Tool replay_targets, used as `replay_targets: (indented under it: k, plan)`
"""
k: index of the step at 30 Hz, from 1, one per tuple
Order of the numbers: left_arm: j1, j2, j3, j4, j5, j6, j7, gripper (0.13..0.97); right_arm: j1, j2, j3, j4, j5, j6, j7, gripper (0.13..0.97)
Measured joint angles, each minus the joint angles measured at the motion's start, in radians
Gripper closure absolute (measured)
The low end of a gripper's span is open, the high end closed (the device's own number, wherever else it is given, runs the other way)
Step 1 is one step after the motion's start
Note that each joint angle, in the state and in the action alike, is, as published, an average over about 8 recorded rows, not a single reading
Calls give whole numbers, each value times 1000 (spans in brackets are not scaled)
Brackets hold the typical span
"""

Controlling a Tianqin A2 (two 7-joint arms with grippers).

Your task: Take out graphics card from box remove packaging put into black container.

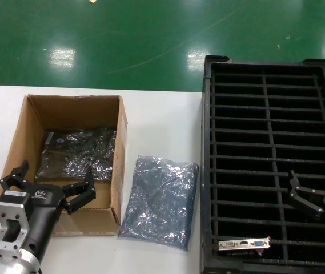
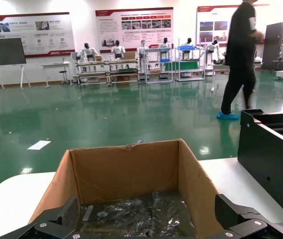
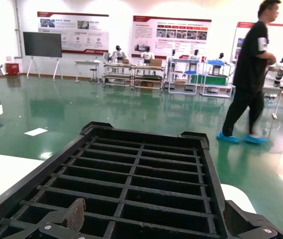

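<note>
— Where does everything sit?

— The box (image 1: 73,160) is by the bench's left edge, bagged cards inside. One bare graphics card (image 1: 244,245) already stands in the black container (image 1: 208,171) at the right edge, in its nearest slot. Empty packaging (image 1: 159,200) lies between them.

— Your grippers?

— My left gripper (image 1: 51,185) hangs spread over the box's near wall, holding nothing. My right gripper (image 1: 305,197) hovers open over the container.

— How will a bagged card handle?

— Light and stiff, I judge, in a slippery, crinkly bag. I'd pinch a board edge through the film, gently, since components look fragile.
</note>
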Motion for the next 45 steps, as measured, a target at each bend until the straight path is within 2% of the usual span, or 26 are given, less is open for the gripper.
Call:
replay_targets:
  k: [45]
  plan:
    - [0,0,0,0,0,0,0,132,0,0,0,0,0,0,0,129]
